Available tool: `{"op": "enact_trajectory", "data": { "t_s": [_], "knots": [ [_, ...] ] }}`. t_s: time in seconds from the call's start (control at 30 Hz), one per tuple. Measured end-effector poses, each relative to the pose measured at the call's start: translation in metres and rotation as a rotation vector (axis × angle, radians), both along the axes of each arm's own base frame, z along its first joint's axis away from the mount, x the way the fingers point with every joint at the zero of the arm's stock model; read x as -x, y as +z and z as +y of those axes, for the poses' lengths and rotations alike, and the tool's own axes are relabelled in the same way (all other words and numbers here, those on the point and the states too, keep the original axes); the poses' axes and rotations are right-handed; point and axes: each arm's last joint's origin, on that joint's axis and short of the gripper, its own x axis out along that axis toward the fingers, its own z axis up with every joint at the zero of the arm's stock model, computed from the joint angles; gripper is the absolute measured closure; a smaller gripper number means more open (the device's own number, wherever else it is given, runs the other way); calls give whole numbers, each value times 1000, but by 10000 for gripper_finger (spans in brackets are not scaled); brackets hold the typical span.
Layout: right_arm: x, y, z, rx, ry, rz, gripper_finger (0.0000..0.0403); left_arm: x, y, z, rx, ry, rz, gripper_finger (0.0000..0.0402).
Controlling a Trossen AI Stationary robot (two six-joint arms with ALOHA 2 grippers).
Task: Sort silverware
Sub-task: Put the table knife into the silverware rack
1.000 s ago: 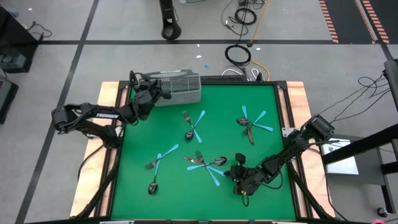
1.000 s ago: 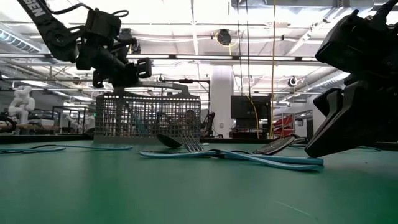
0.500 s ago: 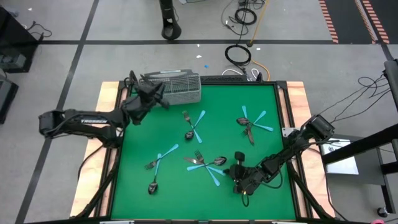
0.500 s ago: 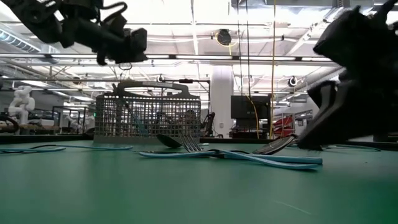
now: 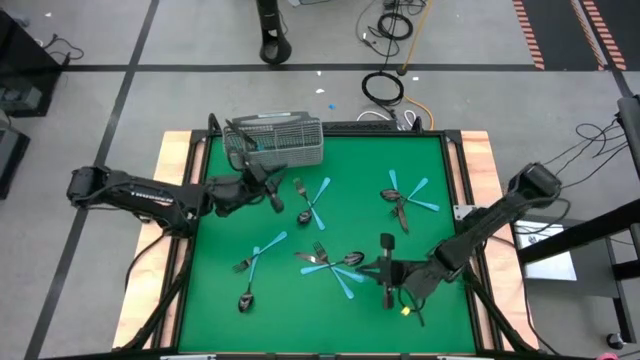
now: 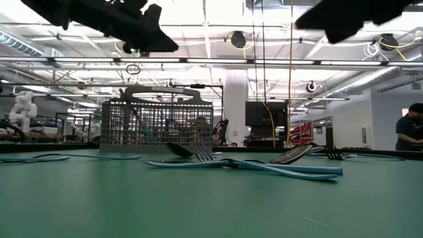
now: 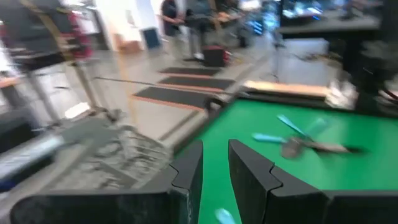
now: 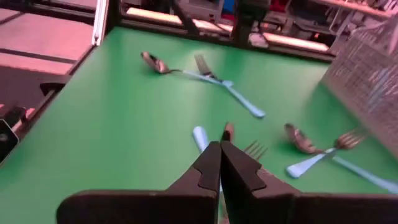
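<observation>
Left arm extended across the table, left gripper [image 5: 277,192] slightly parted (narrow gap). Right arm folded low, right gripper [image 5: 386,243] fingers pressed together.

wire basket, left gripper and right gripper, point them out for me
wire basket [image 5: 290,142], high view, on its mesh top
left gripper [image 5: 275,197], high view, between its fingertips
right gripper [image 5: 386,243], high view, at its fingertips

Bright ceiling lights [image 6: 198,13] are flaring white in the low view, silhouetting the arms, while the left wrist view is smearing badly and the green mat [image 5: 330,200] is lying evenly lit
</observation>
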Motion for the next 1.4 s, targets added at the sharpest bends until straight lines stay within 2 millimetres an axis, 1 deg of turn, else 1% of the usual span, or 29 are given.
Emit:
{"op": "enact_trajectory", "data": {
  "t_s": [0.1, 0.2, 0.3, 0.4, 0.5, 0.6, 0.73, 0.87, 0.93, 1.07, 1.13, 1.17, 1.23, 1.4],
  "knots": [
    [16, 17, -14, 6, -70, 9, 403, -8, -10, -8, 23, -48, 36, 323],
    [37, 27, -32, -28, -162, 66, 403, -19, -22, -13, 47, -103, 84, 323],
    [58, 30, -48, -109, -253, 147, 403, -34, -30, -16, 82, -191, 122, 323],
    [70, 28, -56, -156, -320, 195, 396, -56, -34, -21, 126, -305, 157, 323],
    [71, 25, -56, -161, -339, 213, 377, -83, -38, -25, 129, -397, 208, 323],
    [70, 20, -55, -139, -351, 239, 350, -107, -41, -28, 127, -437, 256, 323],
    [70, 9, -56, -113, -415, 291, 306, -130, -48, -30, 117, -487, 311, 319],
    [73, 0, -58, -90, -458, 366, 266, -144, -49, -35, 142, -571, 355, 301],
    [73, -3, -57, -105, -460, 397, 252, -146, -50, -39, 150, -589, 397, 287],
    [73, -4, -56, -126, -447, 422, 236, -149, -45, -48, 133, -602, 429, 255],
    [73, -4, -56, -124, -446, 427, 235, -151, -40, -49, 74, -606, 424, 243],
    [73, -4, -56, -123, -444, 428, 235, -153, -37, -48, 32, -607, 432, 239],
    [74, -4, -56, -122, -444, 433, 236, -159, -30, -36, -23, -591, 443, 236],
    [73, -4, -55, -149, -438, 445, 240, -183, -18, 11, -91, -579, 496, 235]
  ]
}}
